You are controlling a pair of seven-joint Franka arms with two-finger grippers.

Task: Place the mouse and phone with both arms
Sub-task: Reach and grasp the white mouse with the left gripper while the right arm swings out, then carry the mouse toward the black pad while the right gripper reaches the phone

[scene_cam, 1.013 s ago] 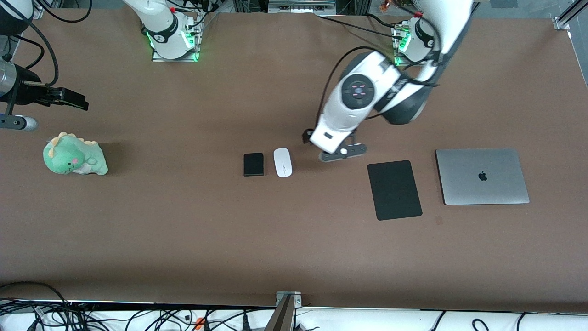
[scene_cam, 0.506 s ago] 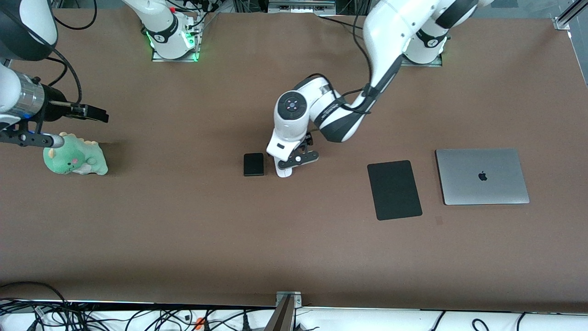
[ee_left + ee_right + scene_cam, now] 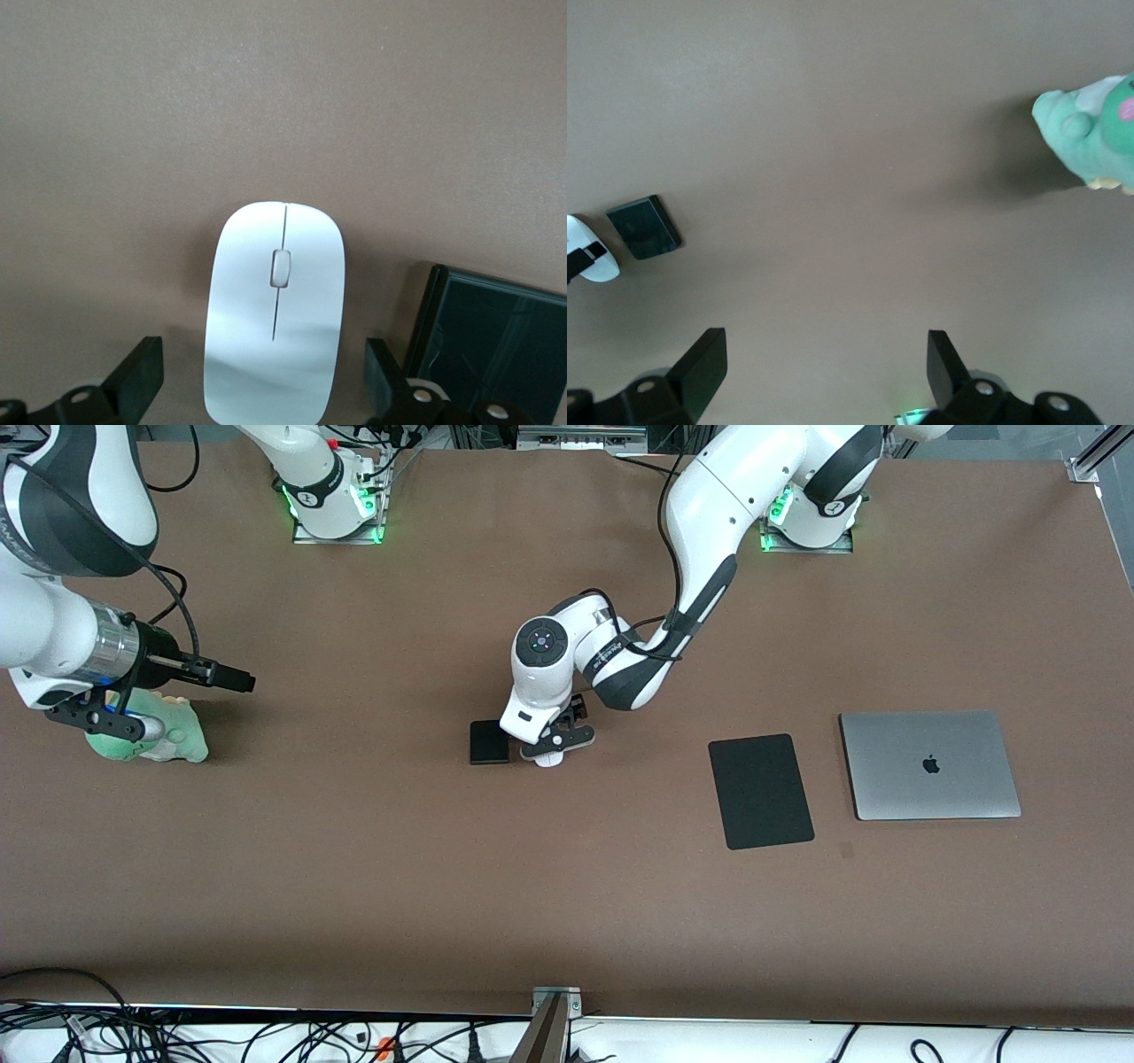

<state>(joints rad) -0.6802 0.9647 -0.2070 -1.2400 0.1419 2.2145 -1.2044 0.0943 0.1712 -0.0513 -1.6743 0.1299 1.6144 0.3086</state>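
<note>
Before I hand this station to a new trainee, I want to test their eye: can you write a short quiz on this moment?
1. True or false: the left gripper is over the mouse, fingers open on either side of it.
2. What lies right beside the mouse? A) phone B) laptop C) plush dinosaur
3. Fill in: the right gripper is open and holds ____.

Key: 1 true. 2 A. 3 nothing; it hangs over bare table near the plush dinosaur, at the right arm's end. The mouse pad lies between the mouse and the laptop.
</note>
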